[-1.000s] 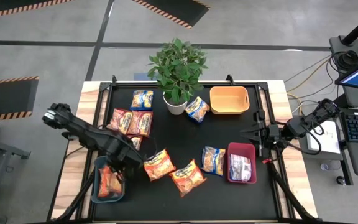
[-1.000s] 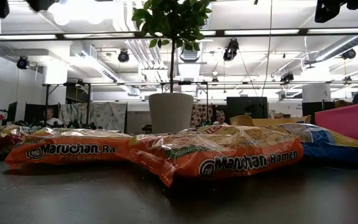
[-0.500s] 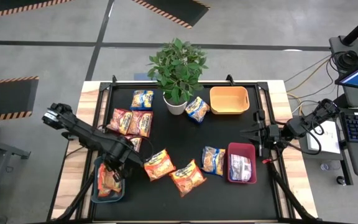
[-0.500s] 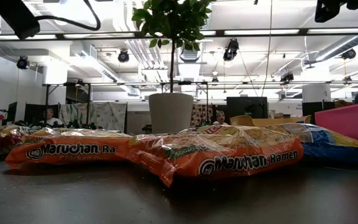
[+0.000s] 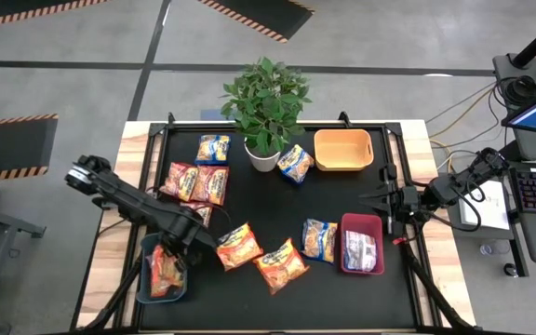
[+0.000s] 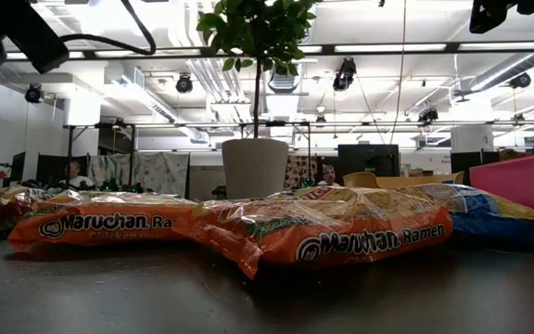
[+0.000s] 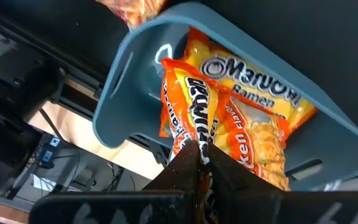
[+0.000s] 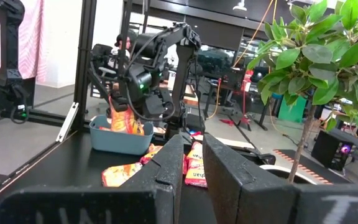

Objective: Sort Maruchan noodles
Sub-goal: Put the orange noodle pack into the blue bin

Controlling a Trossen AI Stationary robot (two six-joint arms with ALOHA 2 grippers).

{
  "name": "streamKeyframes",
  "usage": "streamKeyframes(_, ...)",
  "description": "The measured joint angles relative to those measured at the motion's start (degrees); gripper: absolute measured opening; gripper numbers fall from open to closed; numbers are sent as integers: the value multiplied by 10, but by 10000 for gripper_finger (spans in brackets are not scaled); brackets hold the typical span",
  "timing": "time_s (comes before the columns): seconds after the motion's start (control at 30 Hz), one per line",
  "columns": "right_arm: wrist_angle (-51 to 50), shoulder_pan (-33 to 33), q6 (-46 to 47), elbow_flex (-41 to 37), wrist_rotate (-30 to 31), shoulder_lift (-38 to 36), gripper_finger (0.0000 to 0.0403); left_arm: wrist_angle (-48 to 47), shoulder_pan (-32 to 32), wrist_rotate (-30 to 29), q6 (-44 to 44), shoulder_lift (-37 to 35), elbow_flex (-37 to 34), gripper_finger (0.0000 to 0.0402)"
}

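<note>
Orange packet held over grey-blue bin
Left gripper (image 7: pixel 199 163) pinches an orange Maruchan packet (image 7: pixel 185 109) upright in the grey-blue bin (image 7: pixel 126 68); right gripper (image 5: pixel 380 200) waits, fingers nearly closed, empty.

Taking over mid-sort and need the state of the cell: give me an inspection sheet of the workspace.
Surface: black table, wooden edges.
Job's things: orange noodle packet held over the grey-blue bin, another packet inside; one in the red bin; orange bin empty; eight loose.
Clutter: potted plant.
Grippers: left gripper shut on the packet; right gripper idle at the right edge.
Cables: bundle by the right arm.
Surroundings: laptop, keyboard; people in the room behind.
</note>
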Motion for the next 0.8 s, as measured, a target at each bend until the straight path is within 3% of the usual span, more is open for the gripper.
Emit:
streamKeyframes(0.2,0,0,0,0,0,0,52,1,9,-3,14,17,0,8)
streamKeyframes(0.8,0,0,0,0,0,0,52,100,65,-18,-51,21,3,142)
